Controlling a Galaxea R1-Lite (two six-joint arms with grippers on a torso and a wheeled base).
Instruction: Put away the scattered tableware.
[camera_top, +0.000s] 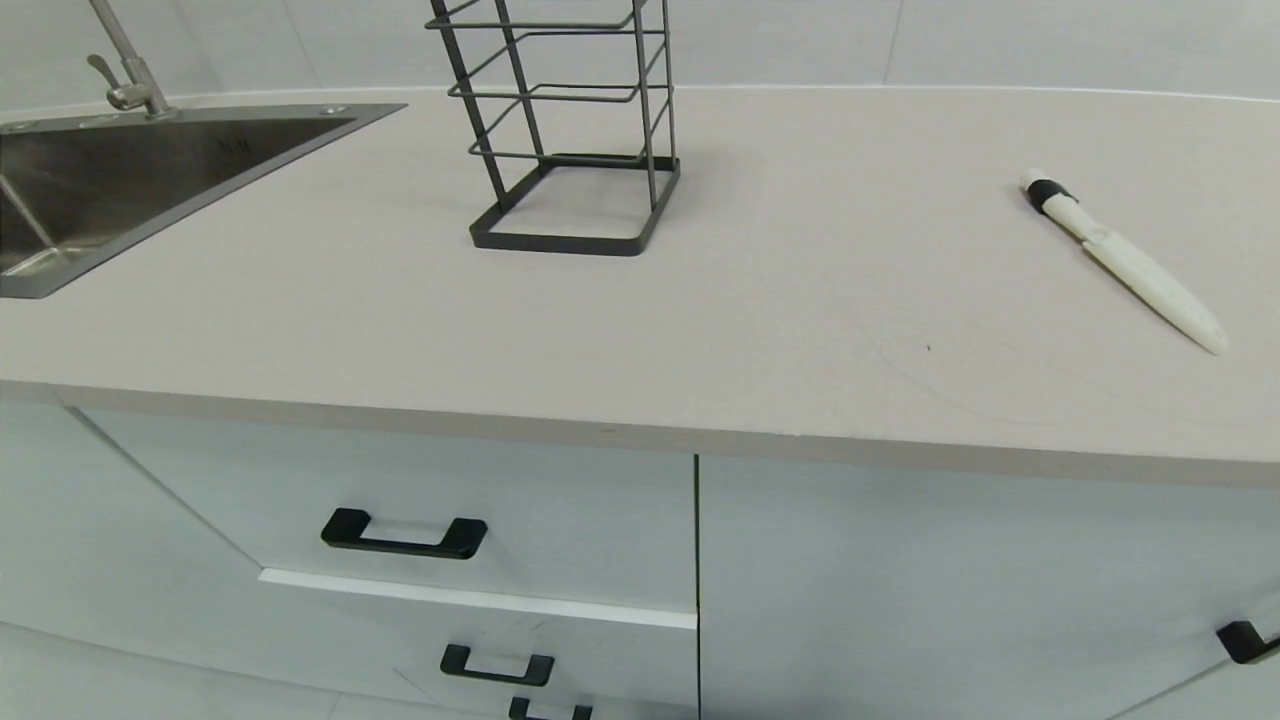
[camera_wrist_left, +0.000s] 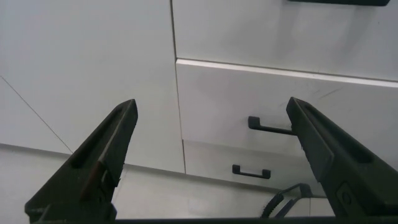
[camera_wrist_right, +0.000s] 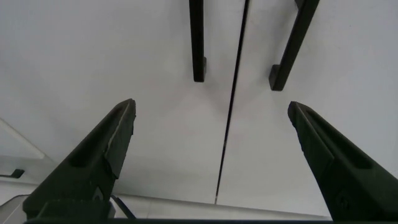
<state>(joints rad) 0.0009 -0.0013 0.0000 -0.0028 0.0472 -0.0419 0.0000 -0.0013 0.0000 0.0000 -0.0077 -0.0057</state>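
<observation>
- Rack (camera_top: 575, 150): black wire, upright at the back middle of the desk (camera_top: 760, 300).
- Sink (camera_top: 120, 190): steel, set in the desk's far left corner, with a tap (camera_top: 125, 60) behind it.
- Utensil (camera_top: 1130, 265): white with a black band near its far end, lying flat on the desk's right, well apart from the rack.
- Left pincer (camera_wrist_left: 211, 106): held low before the drawers (camera_wrist_left: 280, 93), spread wide, holding and touching nothing.
- Right pincer (camera_wrist_right: 211, 104): before the cabinet doors (camera_wrist_right: 124, 62), spread wide, holding and touching nothing.
</observation>
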